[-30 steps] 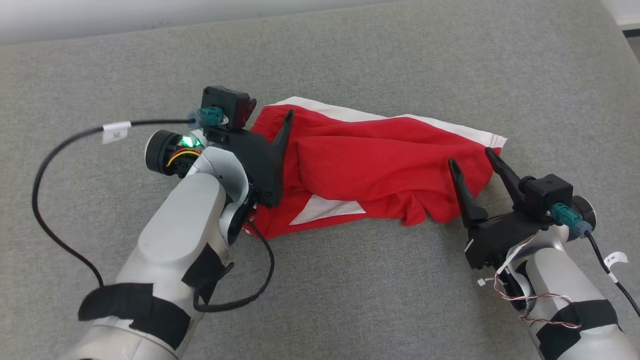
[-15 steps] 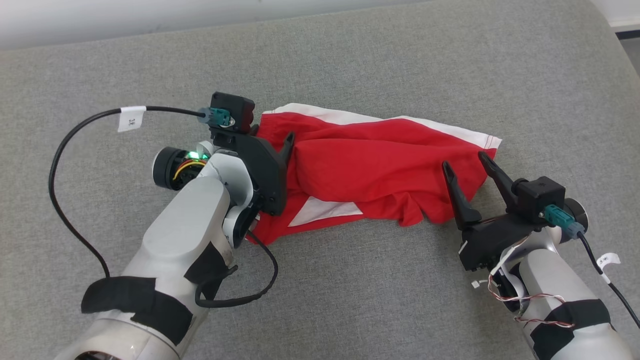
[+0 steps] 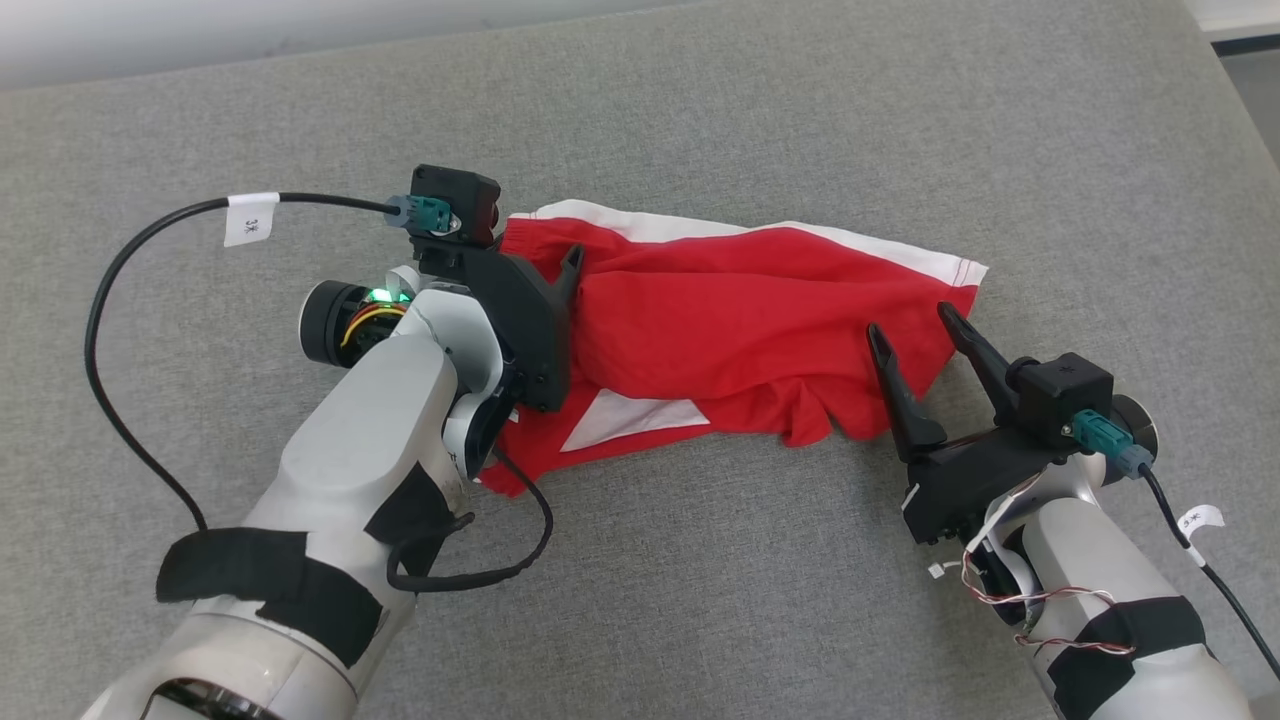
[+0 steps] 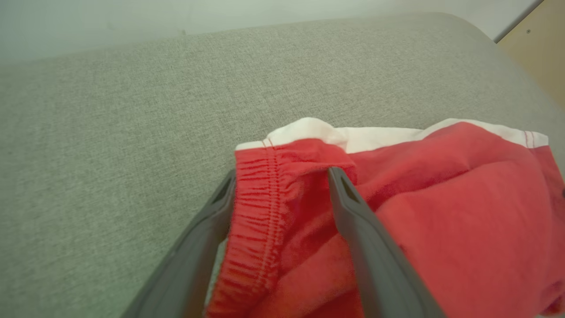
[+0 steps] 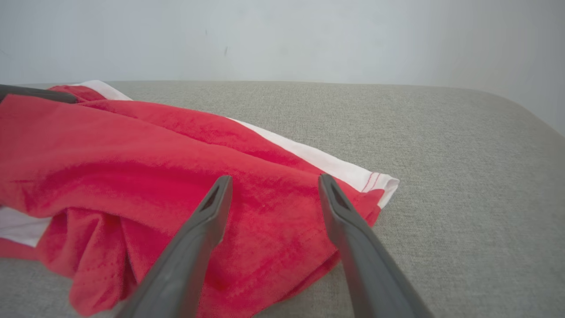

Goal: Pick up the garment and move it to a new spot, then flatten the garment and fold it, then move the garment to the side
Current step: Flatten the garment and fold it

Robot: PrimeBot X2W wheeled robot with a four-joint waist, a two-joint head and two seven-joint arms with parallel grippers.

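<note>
The garment [image 3: 740, 320], red with white trim, lies crumpled on the grey cushion [image 3: 760, 130]. My left gripper [image 3: 538, 248] is open at its left end. In the left wrist view the left gripper [image 4: 281, 174] has its fingers astride the gathered elastic waistband [image 4: 260, 198], one finger on the cushion side and one on the red cloth. My right gripper [image 3: 910, 320] is open at the right end, its fingertips over the red cloth near the white-hemmed corner [image 5: 379, 183]. In the right wrist view the right gripper [image 5: 274, 177] has nothing pinched between its fingers.
The grey cushion runs wide behind and in front of the garment. A pale wall [image 5: 282, 35] stands beyond its far edge, and the cushion's rounded right edge [image 3: 1225, 90] drops off at the upper right. A black cable [image 3: 130, 290] loops left of my left arm.
The whole picture has shifted a little, so the camera moved. Both grippers stay open; the left has sunk slightly lower onto the waistband end and the right sits a little lower by the hem.
</note>
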